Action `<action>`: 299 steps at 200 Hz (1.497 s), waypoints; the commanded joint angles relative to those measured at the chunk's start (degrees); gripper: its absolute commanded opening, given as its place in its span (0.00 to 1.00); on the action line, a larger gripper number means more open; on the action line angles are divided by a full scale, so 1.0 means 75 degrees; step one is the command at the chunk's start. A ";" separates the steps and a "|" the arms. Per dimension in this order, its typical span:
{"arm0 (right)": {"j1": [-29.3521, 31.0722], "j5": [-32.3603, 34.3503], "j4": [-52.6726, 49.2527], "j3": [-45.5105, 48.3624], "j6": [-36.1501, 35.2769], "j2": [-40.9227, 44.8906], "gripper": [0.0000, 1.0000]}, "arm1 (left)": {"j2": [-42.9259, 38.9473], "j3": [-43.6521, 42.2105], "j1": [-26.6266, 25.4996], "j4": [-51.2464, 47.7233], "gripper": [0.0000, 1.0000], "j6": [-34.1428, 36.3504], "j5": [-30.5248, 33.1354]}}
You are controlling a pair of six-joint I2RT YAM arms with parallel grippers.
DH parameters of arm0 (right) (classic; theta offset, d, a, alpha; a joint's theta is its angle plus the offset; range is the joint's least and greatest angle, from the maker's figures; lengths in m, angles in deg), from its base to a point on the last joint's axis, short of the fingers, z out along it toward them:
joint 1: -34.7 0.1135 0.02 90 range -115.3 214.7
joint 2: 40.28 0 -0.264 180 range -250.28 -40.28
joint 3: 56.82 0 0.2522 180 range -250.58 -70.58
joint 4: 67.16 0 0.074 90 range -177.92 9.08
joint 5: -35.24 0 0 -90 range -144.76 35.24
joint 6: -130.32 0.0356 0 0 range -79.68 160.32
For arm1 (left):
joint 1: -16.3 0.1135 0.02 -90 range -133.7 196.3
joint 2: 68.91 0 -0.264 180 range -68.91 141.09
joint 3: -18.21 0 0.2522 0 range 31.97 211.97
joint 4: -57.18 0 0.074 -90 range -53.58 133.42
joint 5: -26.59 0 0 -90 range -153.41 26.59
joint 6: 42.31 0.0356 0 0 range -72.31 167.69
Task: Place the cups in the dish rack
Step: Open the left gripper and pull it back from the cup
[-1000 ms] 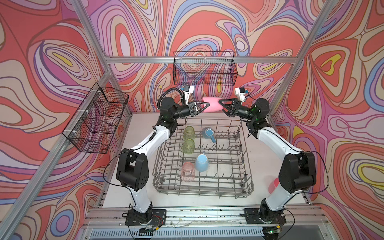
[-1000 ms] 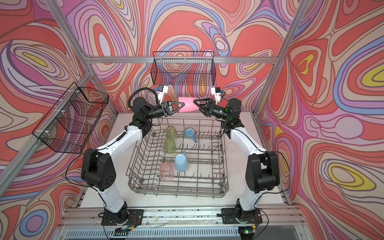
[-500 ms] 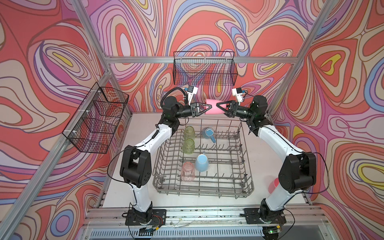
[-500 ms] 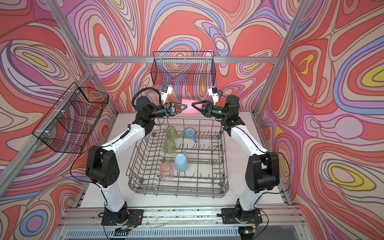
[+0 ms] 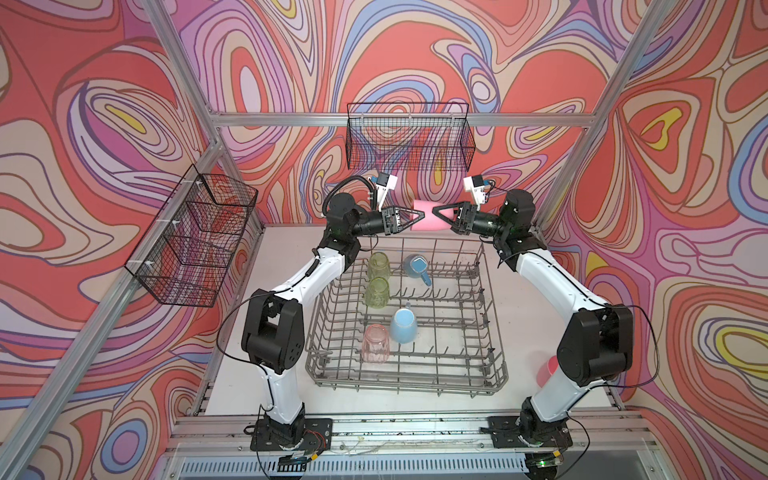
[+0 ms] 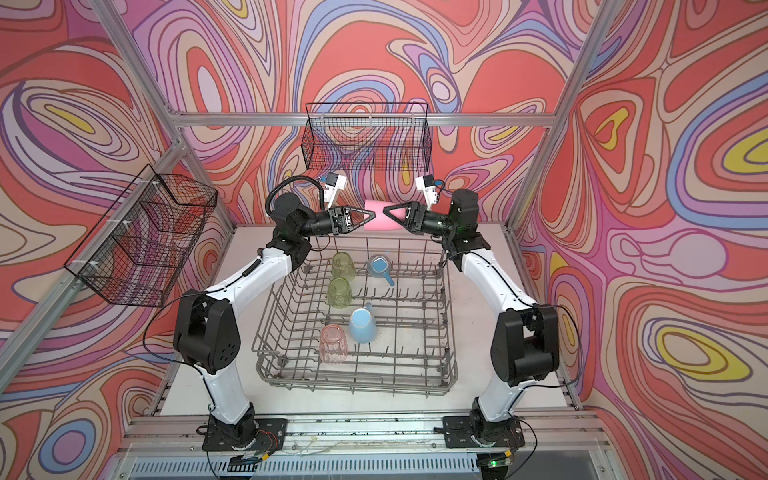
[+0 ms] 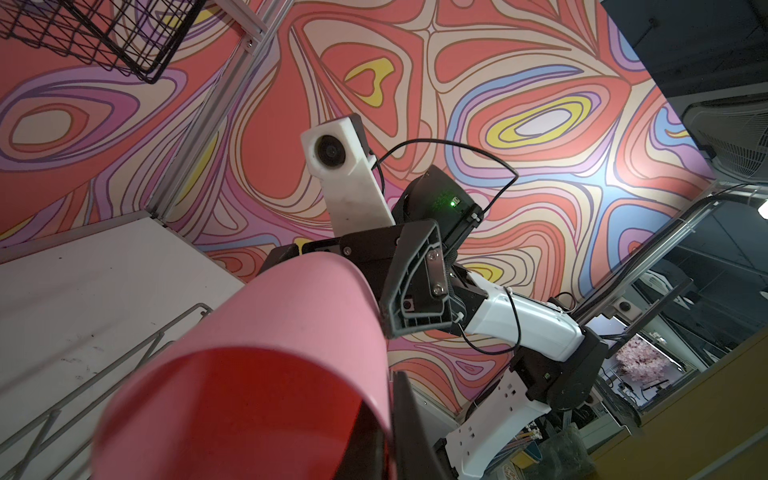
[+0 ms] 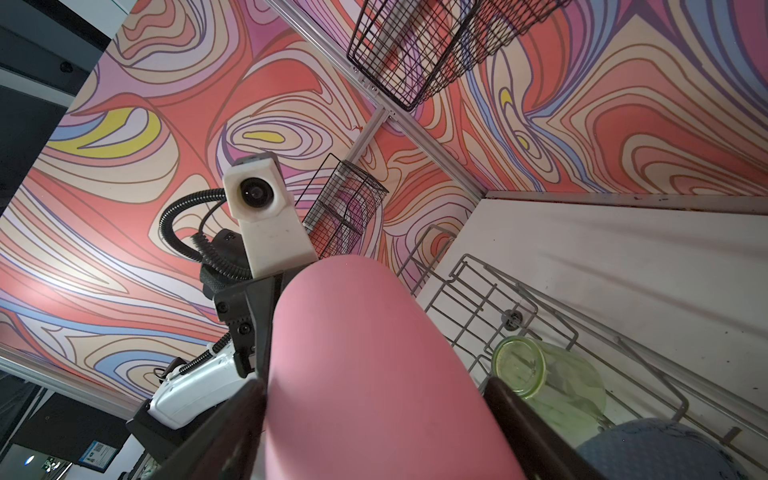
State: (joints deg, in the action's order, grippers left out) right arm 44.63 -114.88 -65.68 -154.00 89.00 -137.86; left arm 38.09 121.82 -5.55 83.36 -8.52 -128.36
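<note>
Lying on its side in the air just above the far edge of the rack [image 5: 403,381], the pink cup [image 5: 428,224] is held only at its mouth end. The left pincer [image 5: 419,215] is squeezed together on the wall at the cup's mouth; in the left wrist view a finger [image 7: 415,424] lies just outside the rim. The right pincer [image 5: 436,214] stands wide around the base end, its fingers [image 8: 232,419] closing but not yet gripping the cup. Inside the rack, two green tumblers [image 5: 378,266] stand one behind the other along the left side, with a blue mug [image 5: 417,266] tilted beside the farther one. Nearer the front, a pink tumbler [image 5: 375,343] and a second blue mug [image 5: 404,326] sit just beside each other. A second pink cup [image 5: 545,370] rests on the worktop [image 5: 282,249] right of the rack, partly hidden by the right arm.
</note>
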 commanded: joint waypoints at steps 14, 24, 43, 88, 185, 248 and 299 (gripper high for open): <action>0.0038 -0.0242 0.0270 0.0136 -0.0021 0.0092 0.84 | 0.0207 0.0266 -0.0071 0.0439 0.00 -0.0076 0.0085; 0.0041 -0.0246 0.0253 0.0108 -0.0023 0.0065 0.83 | 0.0238 0.0286 -0.0075 0.0451 0.00 -0.0103 0.0082; 0.0035 -0.0257 0.0240 0.0014 0.0000 -0.0017 0.78 | 0.0294 0.0314 -0.0087 0.0487 0.00 -0.0145 0.0050; 0.0035 0.0114 -0.0018 -0.0081 -0.0235 -0.0001 0.63 | 0.0255 0.0283 -0.0092 0.0141 0.23 0.0173 0.0114; 0.0047 0.2612 -0.2193 0.0302 -0.2261 0.0898 0.51 | -0.0472 -0.0024 -0.0087 -0.2871 0.69 0.2537 0.1614; 0.0199 0.4711 -0.4136 0.0519 -0.3641 0.1559 0.50 | -0.1057 -0.0607 -0.0115 -0.4082 0.83 0.3328 0.3208; 0.0734 0.7029 -0.5866 0.0220 -0.4689 0.1693 0.49 | -0.1878 -0.1535 -0.0485 -0.4750 0.98 0.3519 0.5205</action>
State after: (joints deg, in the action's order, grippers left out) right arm 48.41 -73.63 -101.20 -150.50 59.76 -126.56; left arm 28.08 112.68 -7.45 51.52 15.59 -98.46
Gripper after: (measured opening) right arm 0.736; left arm 0.933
